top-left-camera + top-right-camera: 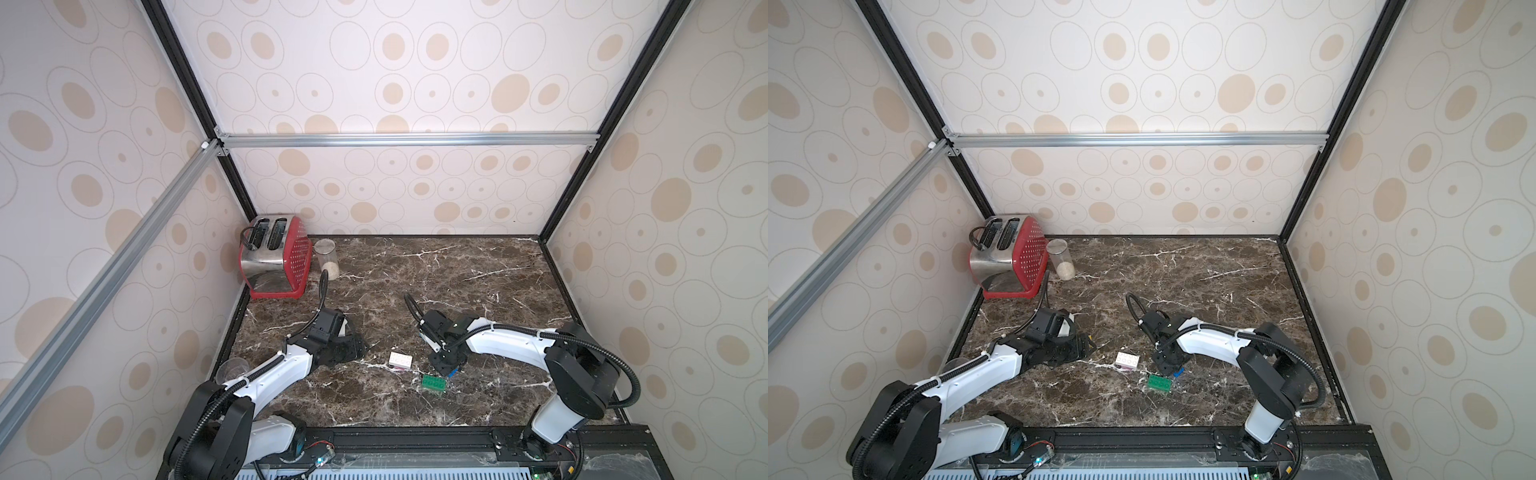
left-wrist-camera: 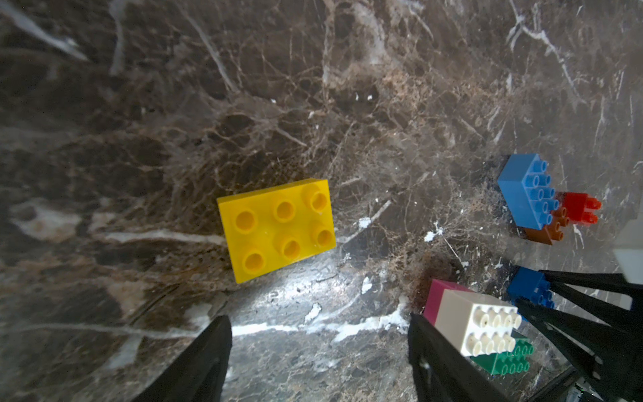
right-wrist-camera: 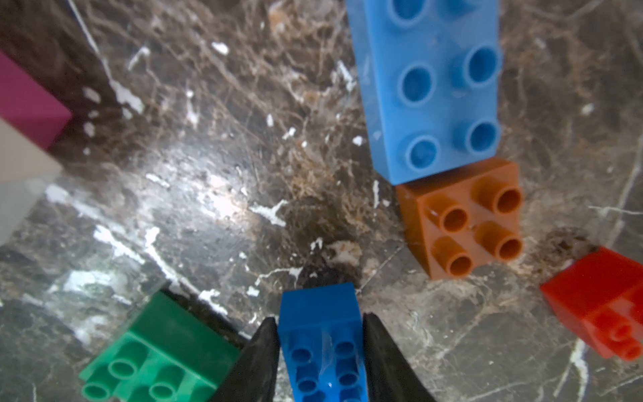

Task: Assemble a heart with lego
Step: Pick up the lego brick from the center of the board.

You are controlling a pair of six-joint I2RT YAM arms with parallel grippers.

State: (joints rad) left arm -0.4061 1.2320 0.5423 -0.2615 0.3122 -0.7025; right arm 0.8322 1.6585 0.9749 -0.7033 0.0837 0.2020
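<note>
Dark blue brick (image 3: pixel 322 344) sits between fingers (image 3: pixel 259 362) of the right claw (image 3: pixel 320 318).

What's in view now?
yellow brick: one, yellow, under left pincer
light blue brick: one, light blue, against orange brick
orange brick: one, orange, near red brick
red brick: one, red, apart
green brick: one, green, beside right pincer
stack: one, white over pink, between pincers
dark blue brick: one, dark blue, in right pincer
toaster: one, red, far left
jar: one, clear, beside toaster
cup: one, clear, left table edge
left pincer: one, black, open
right pincer: one, black, part open
</note>
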